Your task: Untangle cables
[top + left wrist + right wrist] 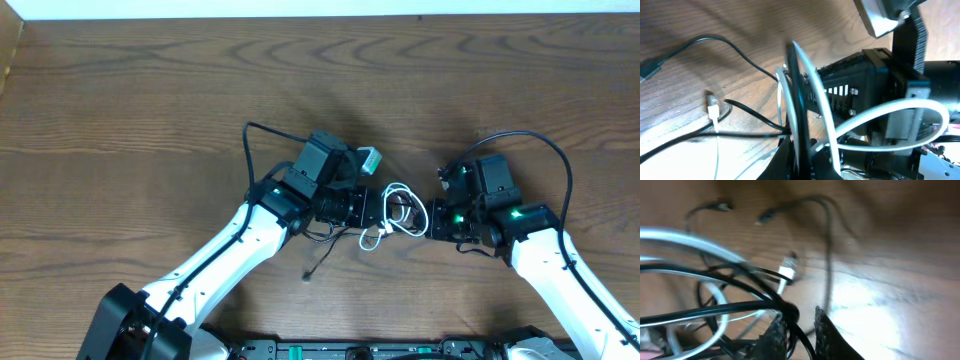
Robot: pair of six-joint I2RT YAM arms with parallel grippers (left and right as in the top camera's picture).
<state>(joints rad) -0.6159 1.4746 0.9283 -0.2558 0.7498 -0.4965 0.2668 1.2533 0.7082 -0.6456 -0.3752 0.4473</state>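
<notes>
Nearest, at the table's front edge, a dark base rail is cut off by the frame, and the two white arms rise from it and lean inward until they almost meet. The left gripper points right with its jaws clenched on the cables, a small tangle held up in the air between the two grippers. In the left wrist view the strands run together into the left gripper. There the white cable arcs up in a wide loop in front of the other arm's black housing, and the black cable trails off left over the wood. The right gripper faces it from just beside the tangle. In its own view the jaws of the right gripper are nearly closed, with the black cable running through the gap. Whether a fingertip touches the cable cannot be made out, since that picture is blurred. From the tangle the white cable ends in a plug toward the front, and the black cable strays to a free end near the left arm. The thicker cords on the arms are separate. Beyond the grippers the table is brown wood with long wavy grain, bare to its far edge. A pale strip borders that edge, and nothing more of the room shows. A small greenish part above the left wrist is too small to identify.
</notes>
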